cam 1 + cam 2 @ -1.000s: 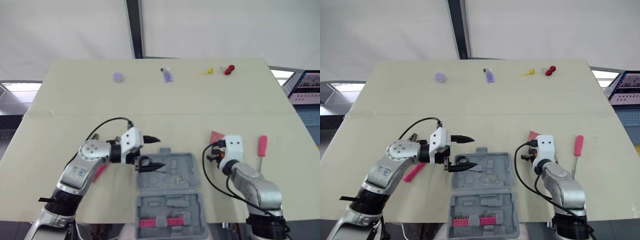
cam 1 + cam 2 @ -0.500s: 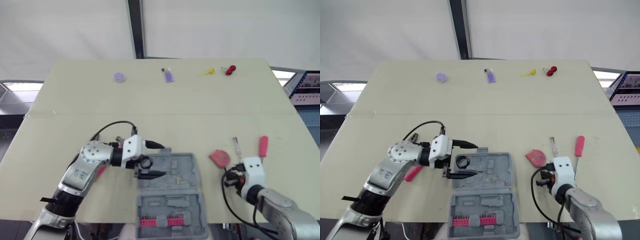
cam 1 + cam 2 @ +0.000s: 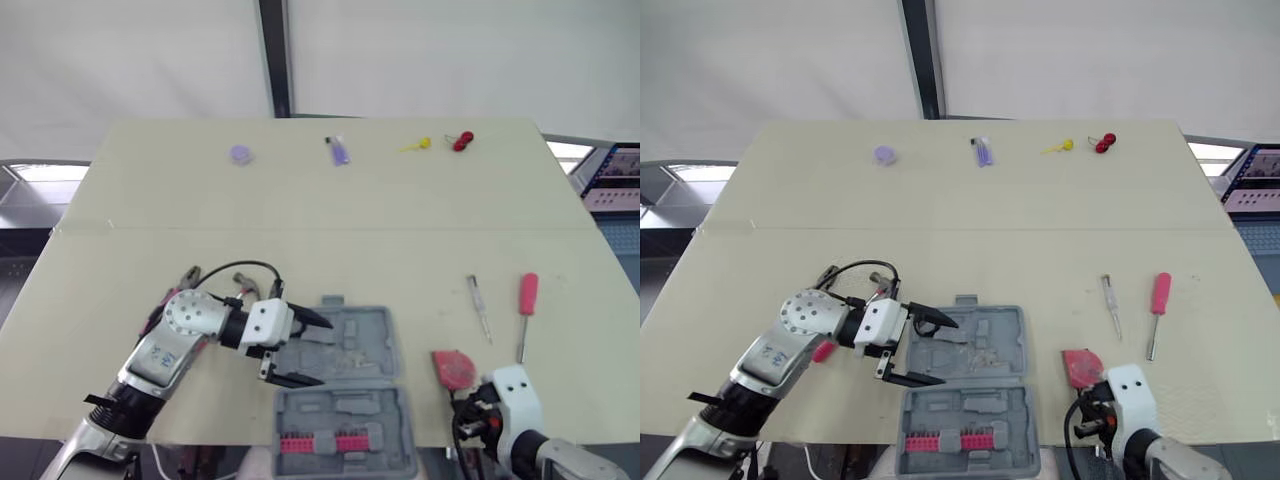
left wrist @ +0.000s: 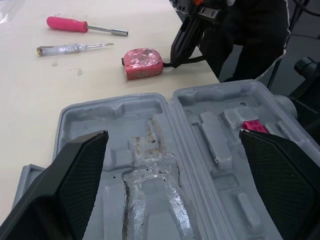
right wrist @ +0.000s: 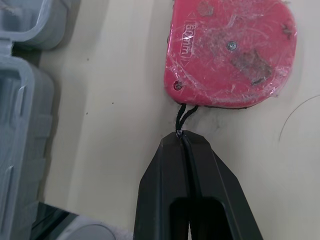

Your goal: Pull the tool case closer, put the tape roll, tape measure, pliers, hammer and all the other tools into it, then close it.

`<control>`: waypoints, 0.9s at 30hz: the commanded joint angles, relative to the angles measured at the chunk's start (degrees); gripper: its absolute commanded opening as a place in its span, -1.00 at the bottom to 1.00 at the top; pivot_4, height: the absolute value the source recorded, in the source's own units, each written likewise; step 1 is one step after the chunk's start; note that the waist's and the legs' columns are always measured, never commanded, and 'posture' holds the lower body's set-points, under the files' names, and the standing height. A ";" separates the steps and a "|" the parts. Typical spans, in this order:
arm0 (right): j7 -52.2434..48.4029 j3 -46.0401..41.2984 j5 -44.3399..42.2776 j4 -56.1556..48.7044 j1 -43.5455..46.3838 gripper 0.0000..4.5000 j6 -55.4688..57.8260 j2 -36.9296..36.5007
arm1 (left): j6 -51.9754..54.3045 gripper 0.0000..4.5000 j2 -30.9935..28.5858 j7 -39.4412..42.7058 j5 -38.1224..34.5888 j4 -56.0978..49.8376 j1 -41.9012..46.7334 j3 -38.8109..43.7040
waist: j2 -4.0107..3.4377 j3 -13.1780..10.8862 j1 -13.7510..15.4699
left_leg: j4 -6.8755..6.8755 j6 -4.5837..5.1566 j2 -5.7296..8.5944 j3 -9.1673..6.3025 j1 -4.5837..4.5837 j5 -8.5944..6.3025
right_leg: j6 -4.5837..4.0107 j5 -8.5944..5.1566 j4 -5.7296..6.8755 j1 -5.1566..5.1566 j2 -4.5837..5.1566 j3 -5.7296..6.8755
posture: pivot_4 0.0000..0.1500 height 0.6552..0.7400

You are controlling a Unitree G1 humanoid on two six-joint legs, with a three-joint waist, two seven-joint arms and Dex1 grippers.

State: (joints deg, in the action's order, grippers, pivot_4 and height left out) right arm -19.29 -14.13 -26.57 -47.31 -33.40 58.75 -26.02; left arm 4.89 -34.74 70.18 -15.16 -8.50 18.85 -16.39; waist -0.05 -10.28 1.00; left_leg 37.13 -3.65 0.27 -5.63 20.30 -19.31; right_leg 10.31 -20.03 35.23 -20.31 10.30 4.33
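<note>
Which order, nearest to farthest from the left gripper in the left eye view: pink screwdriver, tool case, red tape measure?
1. tool case, right under the open left gripper.
2. red tape measure, off to its right.
3. pink screwdriver, farther right still.

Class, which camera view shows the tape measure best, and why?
The right wrist view: the tape measure is close, face-on, its cord pinched by the right fingers. The eye views show it small, right of the case; the left wrist view shows it side-on.
</note>
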 commanded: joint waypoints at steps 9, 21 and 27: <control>-2.31 -3.56 -2.87 -2.59 0.42 -0.13 3.08 -3.68 | -1.44 1.00 1.18 -0.47 0.52 0.23 0.94 -0.31 | 0.00 0.00 0.33 | 0.03 0.01 0.00 0.00 -0.01 0.00 | 0.00 0.00 0.00 0.03 0.00 0.00 | 1.00 1.00; -43.72 -7.47 5.89 19.13 6.82 0.99 -42.05 -33.84 | -9.07 1.00 2.16 -2.76 1.87 -1.03 -1.59 1.09 | 0.04 0.00 0.33 | 0.06 0.15 -0.01 0.05 -0.24 -0.08 | 0.09 0.06 -0.40 0.54 -0.01 0.11 | 1.00 1.00; -58.09 3.72 12.19 42.08 22.56 0.99 -72.72 -34.71 | -17.80 1.00 -0.35 -0.43 3.02 0.25 -5.41 1.10 | 0.03 -0.03 0.22 | 0.11 0.23 -0.01 0.12 -0.15 -0.10 | 0.31 0.21 -0.85 0.77 0.03 0.28 | 1.00 1.00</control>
State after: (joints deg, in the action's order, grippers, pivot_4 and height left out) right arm -74.16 -11.67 -15.19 -8.31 -12.30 -8.18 -60.48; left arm -10.53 -34.79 69.04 -12.47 -7.89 13.95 -15.69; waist -0.02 -10.31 1.22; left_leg 37.28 -3.41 0.25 -5.50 20.16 -19.40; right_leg 10.62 -19.76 34.33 -19.52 10.33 4.61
